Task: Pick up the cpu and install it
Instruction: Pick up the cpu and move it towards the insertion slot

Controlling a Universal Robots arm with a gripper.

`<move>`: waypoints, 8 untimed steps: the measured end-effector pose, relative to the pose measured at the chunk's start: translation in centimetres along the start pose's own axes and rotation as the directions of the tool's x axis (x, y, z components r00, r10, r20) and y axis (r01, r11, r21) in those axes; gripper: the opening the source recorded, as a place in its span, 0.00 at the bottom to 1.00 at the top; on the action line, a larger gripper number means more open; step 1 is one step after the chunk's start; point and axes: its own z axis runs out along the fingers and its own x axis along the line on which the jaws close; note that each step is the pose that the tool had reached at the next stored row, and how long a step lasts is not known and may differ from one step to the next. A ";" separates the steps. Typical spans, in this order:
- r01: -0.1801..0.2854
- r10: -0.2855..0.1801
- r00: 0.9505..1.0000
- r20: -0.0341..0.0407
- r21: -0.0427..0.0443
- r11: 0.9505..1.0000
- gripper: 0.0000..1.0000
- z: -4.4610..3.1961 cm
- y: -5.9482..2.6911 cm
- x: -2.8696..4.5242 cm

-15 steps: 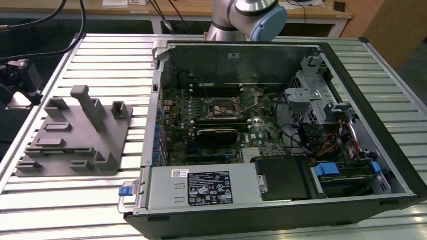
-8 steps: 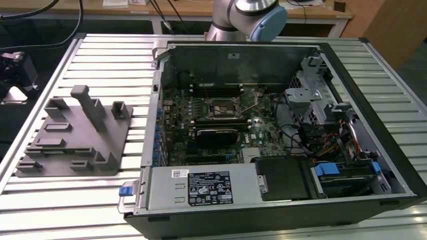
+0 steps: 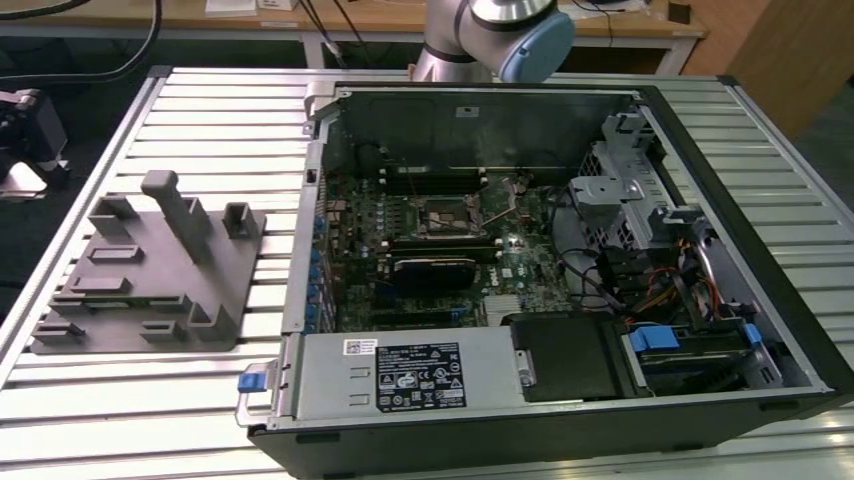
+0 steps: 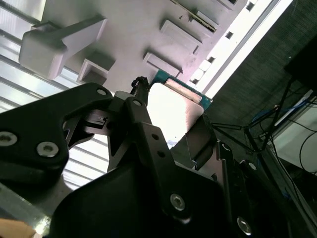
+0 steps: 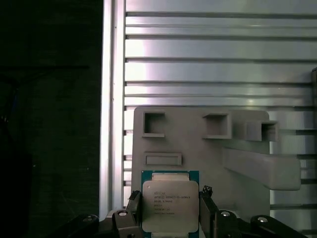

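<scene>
The cpu (image 5: 170,204), lid printed, sits in the tool (image 5: 170,196).

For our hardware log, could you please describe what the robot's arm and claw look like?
The arm is silvery metal tubing with a pale blue joint cap. The claw is black, built from flat linkage plates joined by round silver screws.

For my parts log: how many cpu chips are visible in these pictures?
1. The cpu is held in the gripper, over the grey tray, in both wrist views. Others may be hidden inside the open computer case.
</scene>
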 end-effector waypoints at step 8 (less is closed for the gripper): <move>0.000 0.000 1.000 0.000 0.000 1.000 0.55 -1.18 0.18 -0.02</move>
